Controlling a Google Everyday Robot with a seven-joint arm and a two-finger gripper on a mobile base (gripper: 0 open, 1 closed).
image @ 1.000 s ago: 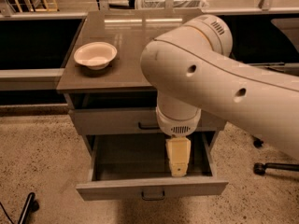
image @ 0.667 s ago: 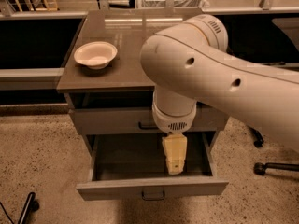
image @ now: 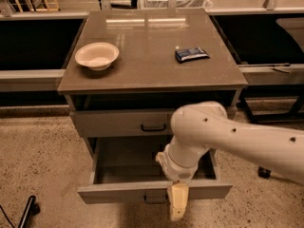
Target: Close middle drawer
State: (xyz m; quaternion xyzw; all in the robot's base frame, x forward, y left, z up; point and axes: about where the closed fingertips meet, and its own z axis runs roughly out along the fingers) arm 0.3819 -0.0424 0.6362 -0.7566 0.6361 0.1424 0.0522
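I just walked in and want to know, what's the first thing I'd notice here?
The big white robot arm reaching in from the right grabs the eye, its gripper hanging at the front edge of the middle drawer, which stands pulled out. Next you'd spot the pale bowl on the left of the brown cabinet top and a dark packet on its right.

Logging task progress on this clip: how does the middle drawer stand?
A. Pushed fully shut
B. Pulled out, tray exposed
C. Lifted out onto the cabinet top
B: the middle drawer juts out from the cabinet with its grey tray showing, and the gripper hangs across its front panel.
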